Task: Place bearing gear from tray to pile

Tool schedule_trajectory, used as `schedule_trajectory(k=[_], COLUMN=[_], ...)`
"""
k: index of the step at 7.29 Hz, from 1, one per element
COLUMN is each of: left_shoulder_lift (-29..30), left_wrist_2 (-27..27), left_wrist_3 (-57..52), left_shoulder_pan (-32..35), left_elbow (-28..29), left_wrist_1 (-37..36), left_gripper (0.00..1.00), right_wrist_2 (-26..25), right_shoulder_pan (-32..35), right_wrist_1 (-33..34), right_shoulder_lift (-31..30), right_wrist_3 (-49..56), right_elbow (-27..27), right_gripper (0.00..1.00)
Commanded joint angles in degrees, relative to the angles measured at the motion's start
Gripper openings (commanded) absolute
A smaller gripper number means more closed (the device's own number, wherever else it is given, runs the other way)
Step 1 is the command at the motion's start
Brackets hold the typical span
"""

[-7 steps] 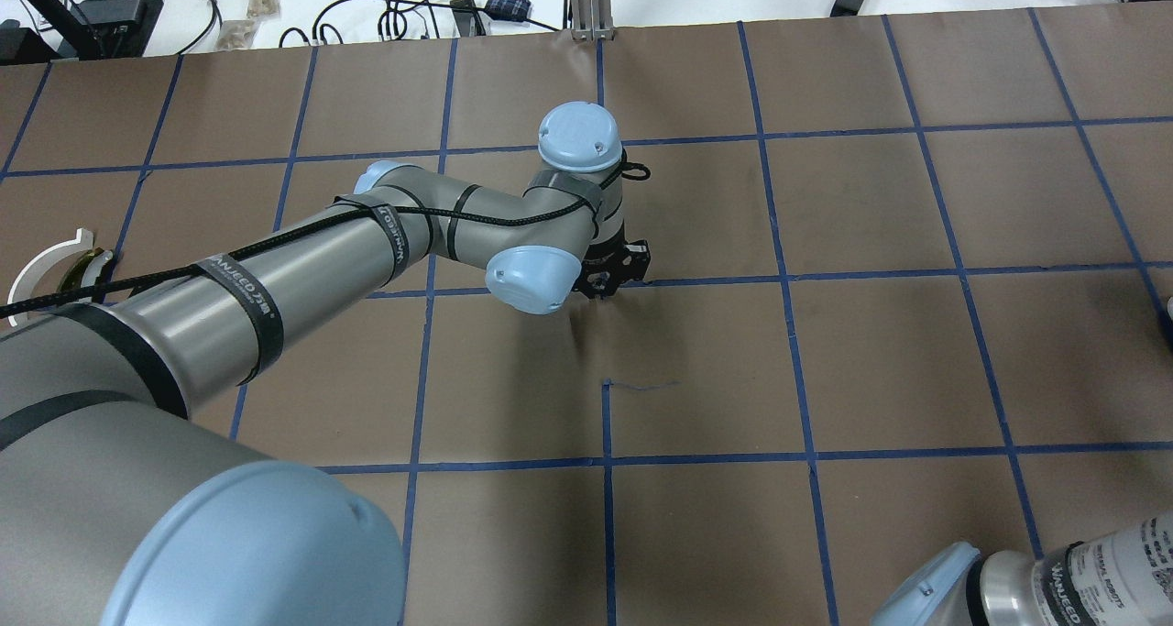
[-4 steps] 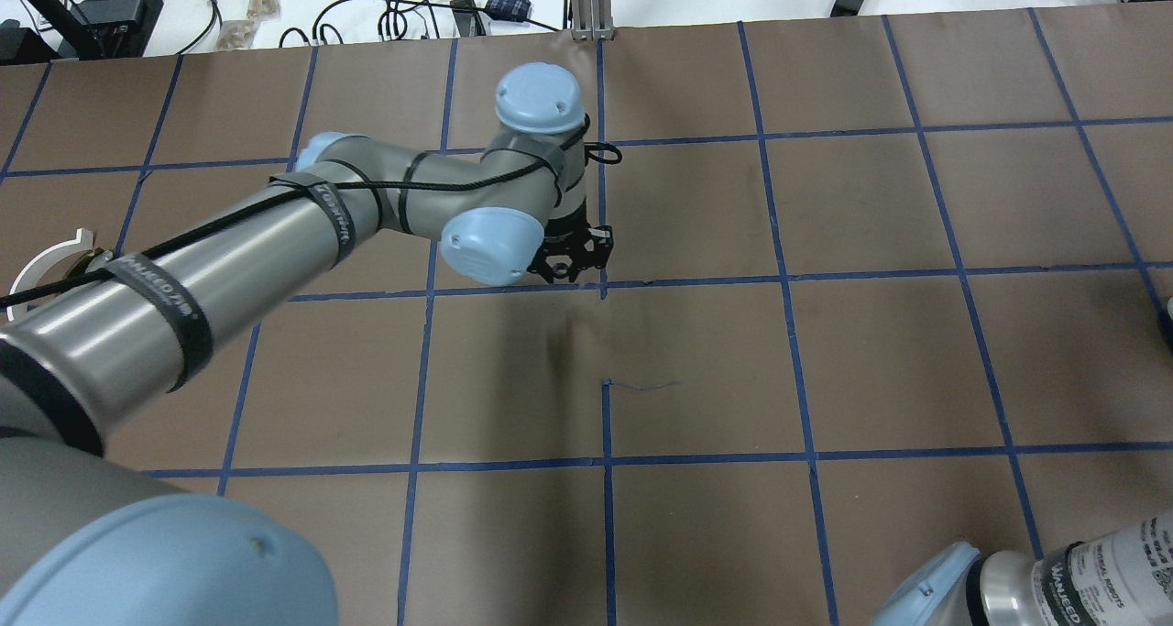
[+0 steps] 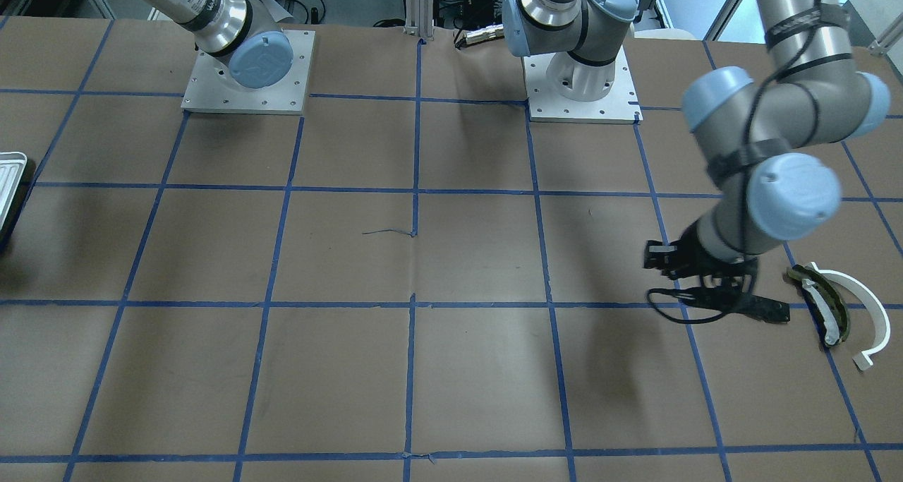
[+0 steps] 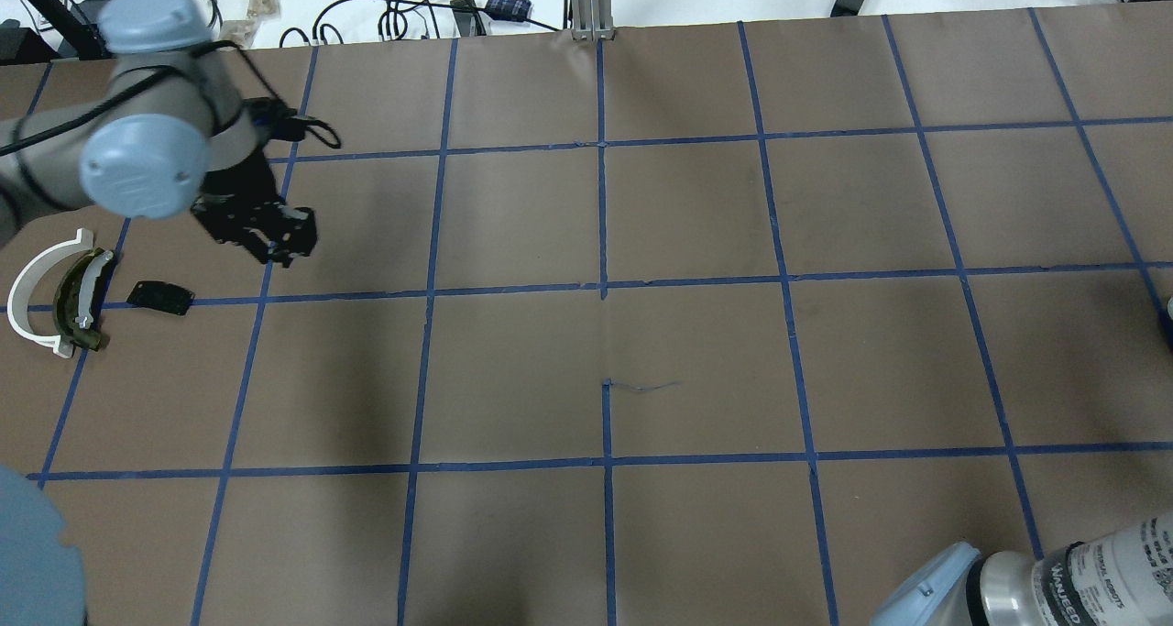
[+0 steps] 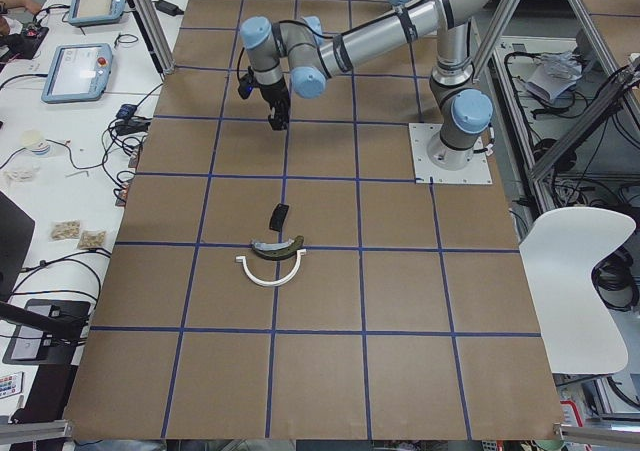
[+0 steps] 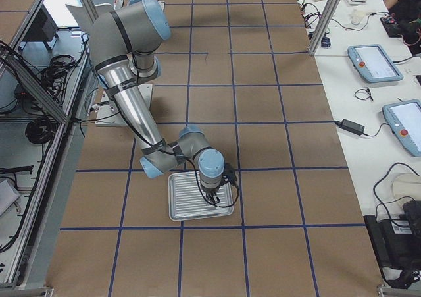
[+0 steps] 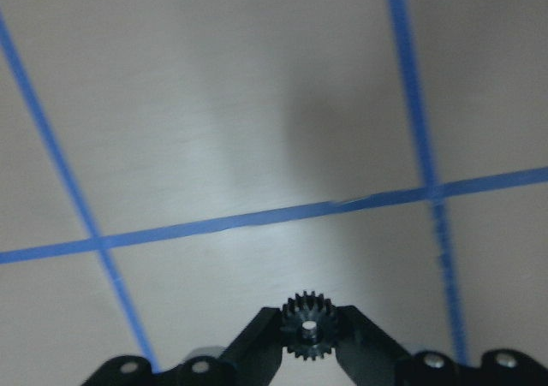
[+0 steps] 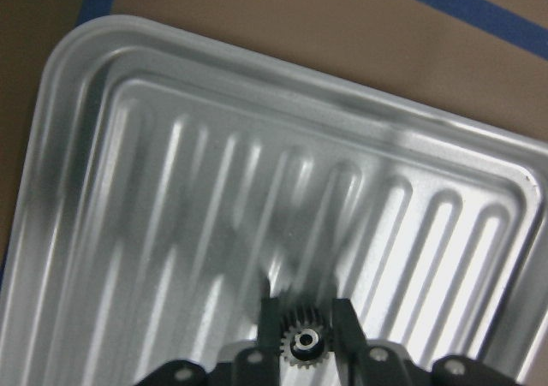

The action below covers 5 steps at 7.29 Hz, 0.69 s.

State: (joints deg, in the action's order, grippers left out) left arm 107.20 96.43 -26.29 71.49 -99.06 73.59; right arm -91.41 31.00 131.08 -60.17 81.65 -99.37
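My left gripper is shut on a small black bearing gear and holds it above bare table paper, a short way right of the pile. The pile is a flat black plate, a dark olive curved piece and a white arc. My right gripper is shut on a second small black gear, low over the ridged silvery tray. The tray lies at the table's far right end, and its edge shows in the front view.
Brown paper with a blue tape grid covers the table. The arm bases stand on metal plates. Cables and small devices lie beyond the far table edge. A monitor and pendants sit on side benches.
My left arm has swung from the table's middle far to the left, carrying its gear to a spot beside the pile. The pile, earlier partly covered by the arm, now shows fully.
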Motion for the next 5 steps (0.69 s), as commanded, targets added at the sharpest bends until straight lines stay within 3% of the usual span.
schedule_trajectory(k=[1,3,5], left_shoulder_lift=[0.29,2.13,4.58], left_wrist_2=[-3.35,-3.44,-3.61], left_wrist_3=[-12.43,-16.14,-18.35], left_shoulder_pan=[-14.67,-19.87,-21.13], left_elbow=[-1.75,-3.93,-8.76], left_wrist_1=[-0.81,-4.92,-17.62], left_gripper=[0.00,0.00,0.00], right_wrist_2=[-0.35,-1.57,-3.85], right_shoulder_pan=[2.21,8.52,22.18], right_wrist_1=[-3.26,-15.44,-24.26], right_shoulder_lift=[-3.95,-14.21,-21.71], right_wrist_3=[-1.83,-10.06,-24.34], right_elbow=[1.72,2.96,2.61], right_gripper=[0.03,0.03,0.03])
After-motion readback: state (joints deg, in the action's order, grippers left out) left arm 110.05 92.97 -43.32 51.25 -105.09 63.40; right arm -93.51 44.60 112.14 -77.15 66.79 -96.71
